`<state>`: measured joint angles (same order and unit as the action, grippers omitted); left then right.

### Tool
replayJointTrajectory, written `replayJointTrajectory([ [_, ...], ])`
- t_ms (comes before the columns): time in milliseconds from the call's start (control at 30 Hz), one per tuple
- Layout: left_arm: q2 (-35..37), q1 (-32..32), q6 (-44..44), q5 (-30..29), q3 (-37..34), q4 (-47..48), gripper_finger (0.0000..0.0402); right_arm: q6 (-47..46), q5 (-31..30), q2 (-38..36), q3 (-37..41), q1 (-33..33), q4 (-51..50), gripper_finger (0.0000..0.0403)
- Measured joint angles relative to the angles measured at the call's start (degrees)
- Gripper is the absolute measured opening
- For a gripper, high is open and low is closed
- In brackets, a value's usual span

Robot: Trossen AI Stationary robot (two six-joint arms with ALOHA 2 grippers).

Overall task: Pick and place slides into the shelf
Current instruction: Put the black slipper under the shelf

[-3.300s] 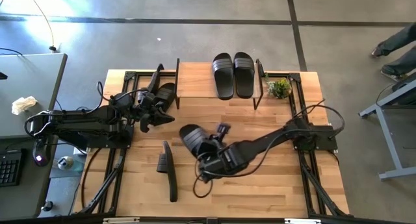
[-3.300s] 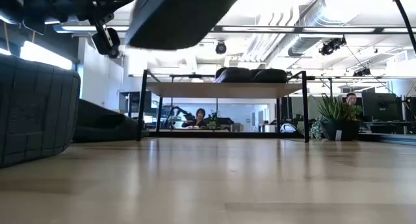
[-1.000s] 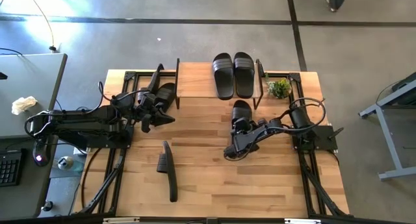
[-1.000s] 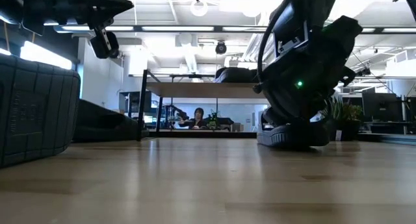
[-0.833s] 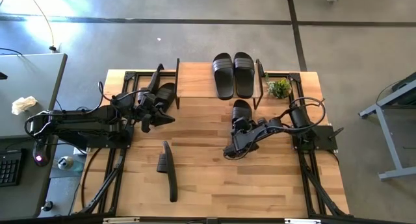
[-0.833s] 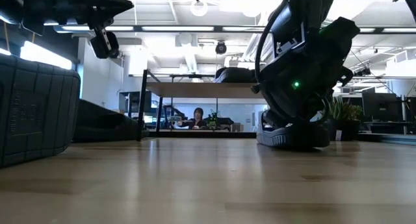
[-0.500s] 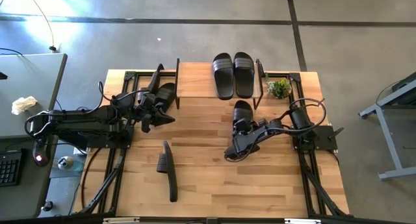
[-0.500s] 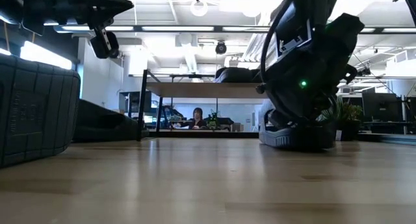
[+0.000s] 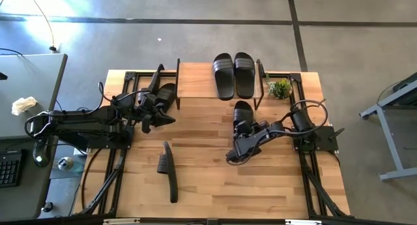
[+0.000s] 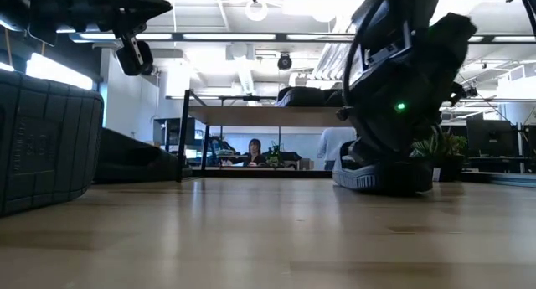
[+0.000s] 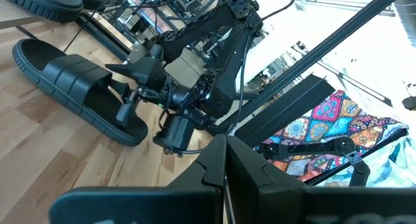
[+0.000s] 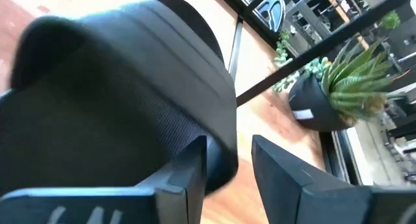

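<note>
Right gripper [image 9: 242, 125] fingers spread over a slide [image 9: 242, 111] on the table near the shelf [image 9: 195, 80], left gripper [image 9: 156, 119] fingers pressed together at the left

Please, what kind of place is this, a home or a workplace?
Most likely a workplace, an open office or lab. The low view shows exposed ceiling ducts and a person seated among desks behind the shelf. The high view shows a bare concrete floor around the table.
</note>
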<state>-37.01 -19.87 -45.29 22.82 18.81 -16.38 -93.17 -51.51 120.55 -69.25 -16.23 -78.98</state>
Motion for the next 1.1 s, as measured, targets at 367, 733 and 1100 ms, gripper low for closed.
replayJointTrajectory([
  [367,0.0,0.0,0.0,-2.0,0.0,0.0,0.0001,-14.1,2.2,0.0,-4.1,-6.6,-11.2,0.0116],
  [733,0.0,0.0,0.0,-3.3,0.0,0.0,0.0001,-8.5,2.5,-5.0,-12.8,-13.3,-11.1,0.0113],
  [1100,0.0,0.0,0.0,-3.4,0.0,0.1,0.0001,6.2,15.1,-16.3,-27.2,-23.2,-7.4,0.0112],
])
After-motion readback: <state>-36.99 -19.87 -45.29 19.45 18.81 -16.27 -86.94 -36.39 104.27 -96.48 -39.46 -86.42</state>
